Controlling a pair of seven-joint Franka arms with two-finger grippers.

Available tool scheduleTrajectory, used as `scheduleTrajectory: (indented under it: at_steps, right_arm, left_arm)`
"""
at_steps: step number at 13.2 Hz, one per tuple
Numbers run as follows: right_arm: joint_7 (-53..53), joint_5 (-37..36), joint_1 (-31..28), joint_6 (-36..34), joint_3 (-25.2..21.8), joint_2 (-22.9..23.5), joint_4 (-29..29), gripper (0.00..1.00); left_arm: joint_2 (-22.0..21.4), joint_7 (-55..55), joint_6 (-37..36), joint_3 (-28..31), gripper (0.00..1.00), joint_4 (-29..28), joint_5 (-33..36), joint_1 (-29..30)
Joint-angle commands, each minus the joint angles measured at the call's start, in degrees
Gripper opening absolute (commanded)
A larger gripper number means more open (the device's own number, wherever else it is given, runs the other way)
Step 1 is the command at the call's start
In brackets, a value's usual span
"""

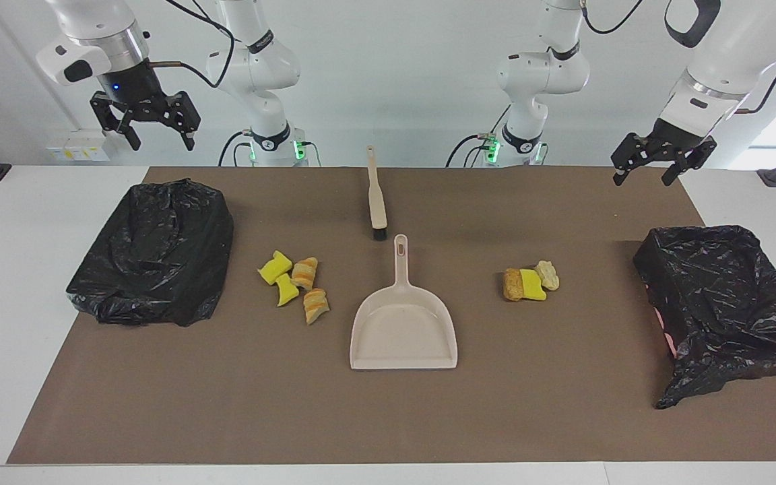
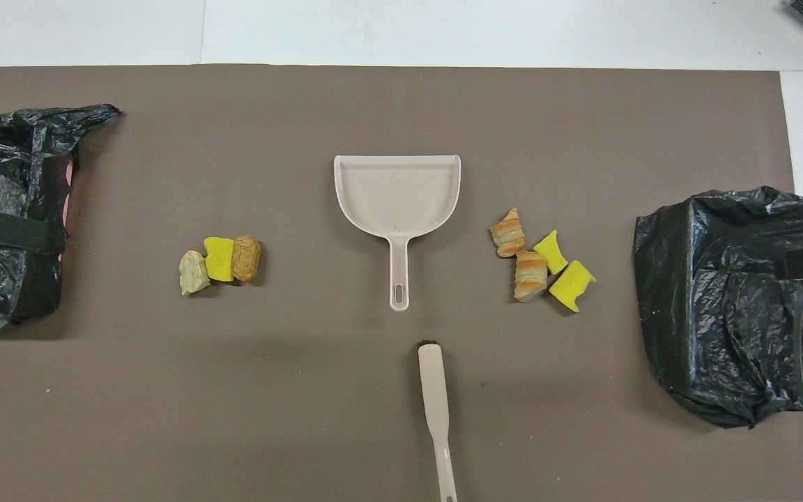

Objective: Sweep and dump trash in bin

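The trash lies in two small heaps on the brown mat. One heap point(image 1: 294, 283) point(image 2: 537, 261) of yellow sponge pieces and striped bread-like chunks sits toward the right arm's end. The other heap point(image 1: 531, 283) point(image 2: 220, 259) sits toward the left arm's end. Between them the beige dustpan point(image 1: 403, 323) point(image 2: 396, 188) lies flat, its handle pointing to the robots. A beige brush point(image 1: 376, 195) point(image 2: 435, 397) lies nearer to the robots, in line with that handle. A black-bagged bin stands at each end point(image 1: 152, 256) point(image 1: 718, 303). My right gripper point(image 1: 161, 143) and left gripper point(image 1: 642, 180) hang open and empty, high above the bins.
The brown mat point(image 1: 388, 404) covers most of the white table. The bin toward the left arm's end point(image 2: 4, 209) has a loose bag with its edge spilling onto the mat. The bin at the other end point(image 2: 729, 300) is wrapped in crumpled plastic.
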Motion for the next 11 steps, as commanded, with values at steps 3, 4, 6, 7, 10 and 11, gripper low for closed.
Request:
scheduleTrajectory:
  at_steps: [3,4,6,7,10,11]
  right_arm:
    - [-1.1,0.3,-0.3,1.6,0.2,-0.9,-1.3,1.0]
    - [-1.0,0.3,-0.3,1.8,0.2,-0.9,-1.3,1.0]
    - [-1.1,0.3,-0.2,1.7,0.2,-0.9,-1.3,1.0]
    - [-1.1,0.3,-0.1,1.5,0.3,-1.2,-1.7,1.0]
    - [-1.2,0.3,-0.1,1.3,0.3,-1.2,-2.0,1.0]
    - [-1.2,0.3,-0.1,1.3,0.3,-1.2,-2.0,1.0]
  left_arm:
    - [-1.0,0.4,-0.7,0.0,1.0,-0.8,0.6,-0.1]
    - [-1.0,0.2,-0.7,0.0,1.0,-0.8,0.6,0.0]
    - [-1.0,0.1,-0.7,0.0,1.0,-0.9,0.6,0.0]
    - [-1.1,0.4,-0.7,0.0,1.0,-0.9,0.4,0.2]
    - [-1.2,0.7,-1.1,-0.2,1.0,-1.2,0.3,-0.1]
    - [-1.2,0.7,-1.2,-0.2,1.0,-1.2,0.3,-0.4]
